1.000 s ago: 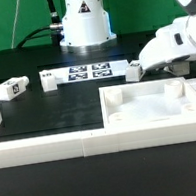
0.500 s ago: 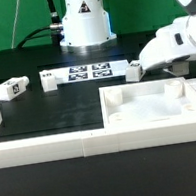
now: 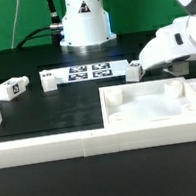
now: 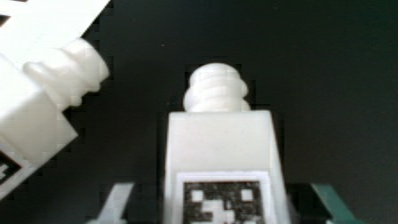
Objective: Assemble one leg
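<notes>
On the black bench (image 3: 48, 113), at the exterior view's right and just beyond the far rim of the large white square tray-like tabletop (image 3: 158, 106), the small white plastic stubby leg (image 3: 133, 72) with its black-and-white square tag is found lying on its side. In the wrist view it is seen between the two dark fingers (image 4: 121, 203) of the claw (image 4: 222, 203), its ribbed peg pointed away from the camera. The claw is closed on the leg, with a finger on each side, so the leg is gripped. A second white piece (image 4: 54, 85) with a like ribbed stub, seemingly one more leg, lies near it but apart. A further leg (image 3: 11, 89) and another leg (image 3: 50, 80) are seen at the exterior view's left, the latter just beside the marker board (image 3: 87, 72).

The leg is judged light, stiff and smooth, so slipping or twisting is to be feared more than breakage. Hold is best taken across the flat sides of the block, with the peg left free.
</notes>
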Motion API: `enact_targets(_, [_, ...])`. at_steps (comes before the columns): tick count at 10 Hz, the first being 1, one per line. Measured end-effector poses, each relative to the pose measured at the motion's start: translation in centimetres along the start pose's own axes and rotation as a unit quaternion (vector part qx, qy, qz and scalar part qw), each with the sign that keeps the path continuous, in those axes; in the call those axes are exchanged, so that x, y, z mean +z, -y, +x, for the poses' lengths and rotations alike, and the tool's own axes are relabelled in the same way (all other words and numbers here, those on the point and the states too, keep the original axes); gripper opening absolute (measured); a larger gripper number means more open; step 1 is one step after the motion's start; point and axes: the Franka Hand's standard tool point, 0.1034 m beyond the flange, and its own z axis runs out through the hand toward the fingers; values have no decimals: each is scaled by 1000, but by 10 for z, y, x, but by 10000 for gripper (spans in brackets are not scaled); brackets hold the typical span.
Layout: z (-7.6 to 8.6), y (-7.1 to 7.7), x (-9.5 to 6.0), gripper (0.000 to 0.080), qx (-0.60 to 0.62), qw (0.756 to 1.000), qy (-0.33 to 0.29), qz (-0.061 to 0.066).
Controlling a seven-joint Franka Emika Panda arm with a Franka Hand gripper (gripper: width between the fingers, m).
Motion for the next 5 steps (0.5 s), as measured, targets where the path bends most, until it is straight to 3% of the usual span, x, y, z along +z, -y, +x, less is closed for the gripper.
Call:
enact_targets(2, [0,0,0,284,0,1000,0,0])
enact_targets(5, [-31,-5,-35,285,2,1000,-2,-6])
